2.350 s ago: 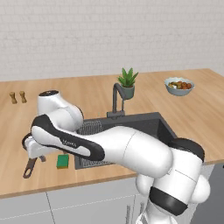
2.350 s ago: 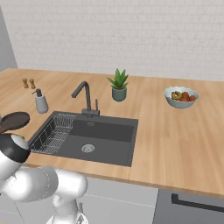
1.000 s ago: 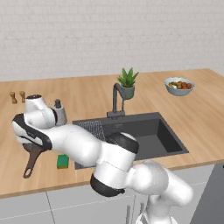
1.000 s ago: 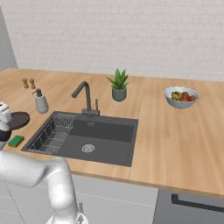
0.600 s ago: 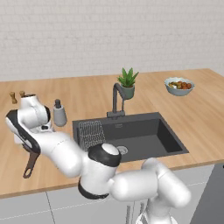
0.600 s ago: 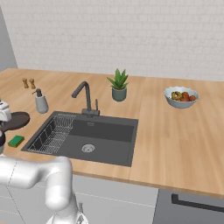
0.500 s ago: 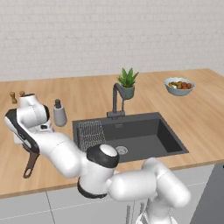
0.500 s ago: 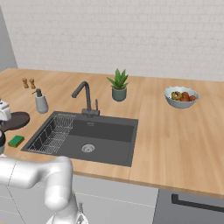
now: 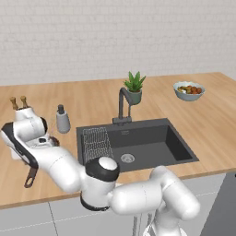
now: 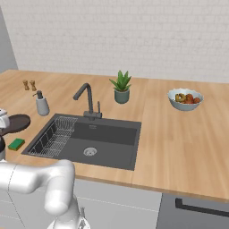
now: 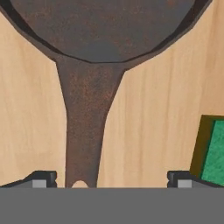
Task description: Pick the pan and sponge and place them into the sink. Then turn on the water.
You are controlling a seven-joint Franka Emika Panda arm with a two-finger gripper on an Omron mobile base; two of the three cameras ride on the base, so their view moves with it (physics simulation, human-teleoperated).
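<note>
My end effector [image 11: 111, 177] hangs over the pan [image 11: 103, 30], fingers spread wide apart with nothing between them but the pan's handle [image 11: 85, 127] below; only the two dark fingertips [image 11: 41, 178] poke up at the bottom of the hand view, the rest cut off. Handle runs straight down from the pan body toward the left tip, its end hole partly cut by the lower edge. Pan bowl is cropped at the top, so rim shape is hard to judge. Sponge [image 11: 212, 148] sits on the wooden desk [image 11: 144, 109] just beside the right tip, green top and darker side, cut off at the right edge.

From the left base view my own arm covers most of the pan; just the handle end [image 9: 31, 177] sticks out beneath the arm on the desk, left of the sink [image 9: 152, 143]. Sponge hidden there. In the right base view the pan [image 10: 15, 121] shows as a dark oval at the left edge, partly behind my wrist, with the sponge [image 10: 16, 144] near it, both on the desk left of the sink's wire rack [image 10: 56, 134] (neither in the basin). Faucet [image 10: 85, 98] stands behind the sink, no stream visible
</note>
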